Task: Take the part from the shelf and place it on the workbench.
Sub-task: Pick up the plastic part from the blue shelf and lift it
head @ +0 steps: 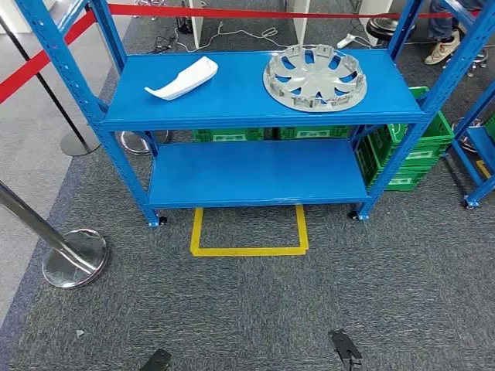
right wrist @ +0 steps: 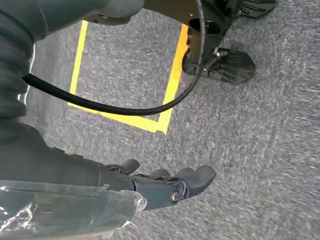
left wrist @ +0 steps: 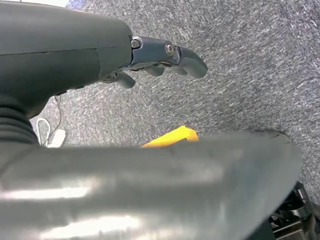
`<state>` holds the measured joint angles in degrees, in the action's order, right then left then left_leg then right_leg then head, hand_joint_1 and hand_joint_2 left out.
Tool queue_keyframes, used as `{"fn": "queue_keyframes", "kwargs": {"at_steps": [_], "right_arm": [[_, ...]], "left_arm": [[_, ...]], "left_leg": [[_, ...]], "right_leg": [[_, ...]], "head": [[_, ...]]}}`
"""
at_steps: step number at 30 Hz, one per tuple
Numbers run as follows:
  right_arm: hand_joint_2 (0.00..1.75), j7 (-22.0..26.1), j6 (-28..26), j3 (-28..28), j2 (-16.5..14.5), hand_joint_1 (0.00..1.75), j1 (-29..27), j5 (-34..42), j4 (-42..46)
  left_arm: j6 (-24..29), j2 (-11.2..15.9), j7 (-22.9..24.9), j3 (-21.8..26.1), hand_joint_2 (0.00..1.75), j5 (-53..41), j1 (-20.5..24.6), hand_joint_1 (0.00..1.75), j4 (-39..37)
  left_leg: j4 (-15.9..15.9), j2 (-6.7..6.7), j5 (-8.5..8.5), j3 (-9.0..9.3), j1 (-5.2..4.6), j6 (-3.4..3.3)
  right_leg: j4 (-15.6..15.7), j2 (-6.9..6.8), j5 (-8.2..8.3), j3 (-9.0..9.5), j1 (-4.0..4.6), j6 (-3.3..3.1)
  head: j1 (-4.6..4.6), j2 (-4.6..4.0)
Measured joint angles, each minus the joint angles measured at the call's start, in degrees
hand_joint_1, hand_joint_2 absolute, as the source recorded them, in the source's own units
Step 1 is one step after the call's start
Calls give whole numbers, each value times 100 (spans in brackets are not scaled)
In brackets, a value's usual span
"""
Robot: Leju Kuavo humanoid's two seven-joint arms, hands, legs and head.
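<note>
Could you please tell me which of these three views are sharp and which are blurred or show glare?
Head view: sharp and evenly lit, wheel cover crisp. Left wrist view: the near thumb is a blurred mass with glare streaks. Right wrist view: carpet slightly smeared, yellow tape clear.

Silver wheel cover (head: 315, 76), spoked, lies flat on shelf (head: 245, 97) top tier, right half. White curved trim part (head: 184, 79) lies on same tier, left half, well apart.

The green crates (head: 418, 147) sit mostly hidden behind the blue shelf (head: 257, 174). A person's leg (head: 445, 49) is cut off at the picture's top edge. In the left wrist view a blurred grey thumb (left wrist: 151, 185) covers most of the yellow floor tape (left wrist: 171, 137).
</note>
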<state>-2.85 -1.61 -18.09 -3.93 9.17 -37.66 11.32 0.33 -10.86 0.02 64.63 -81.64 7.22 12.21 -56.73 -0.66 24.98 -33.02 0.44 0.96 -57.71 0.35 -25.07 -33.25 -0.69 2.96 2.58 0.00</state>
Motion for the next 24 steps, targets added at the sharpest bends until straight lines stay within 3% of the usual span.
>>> {"fn": "queue_keyframes", "kwargs": {"at_steps": [1,2,3,8,12,19,24], "right_arm": [[175,10,-14,28,4,0,21,-96,0],[175,8,-32,70,9,0,52,-244,0],[175,2,-60,161,18,0,118,-521,0],[175,-146,-54,1149,64,0,773,-2415,7],[175,113,17,2179,25,0,1395,-3617,33],[175,496,133,3416,-224,0,2161,-4295,93],[175,1175,23,4108,-454,0,2543,-4897,130]], "left_arm": [[7,-1,-1,0,116,-4,5,0,0],[20,-5,5,-4,131,-10,13,0,-1],[46,-12,18,-16,175,-21,32,0,-1],[465,-86,154,-262,175,-63,187,0,-1],[683,-136,249,-798,175,-66,229,0,-1],[546,-143,294,-1247,175,-66,247,0,-1],[541,-138,234,-1329,175,-66,275,0,-1]], "left_leg": [[0,0,0,0,0,1],[0,0,-1,-1,0,1],[0,1,-2,-1,0,1],[0,5,-16,-3,0,4],[0,7,-31,-8,0,4],[0,4,-41,-15,2,5],[0,13,-44,-26,1,5]], "right_leg": [[0,1,1,0,0,0],[0,2,2,-1,0,0],[-1,4,3,-2,0,1],[-1,10,22,-6,0,3],[-2,10,33,-8,0,1],[-6,1,40,-17,1,-4],[-9,17,47,-33,1,-7]], "head": [[0,0],[0,0],[-1,0],[-1,0],[-1,0],[0,0],[-1,0]]}}
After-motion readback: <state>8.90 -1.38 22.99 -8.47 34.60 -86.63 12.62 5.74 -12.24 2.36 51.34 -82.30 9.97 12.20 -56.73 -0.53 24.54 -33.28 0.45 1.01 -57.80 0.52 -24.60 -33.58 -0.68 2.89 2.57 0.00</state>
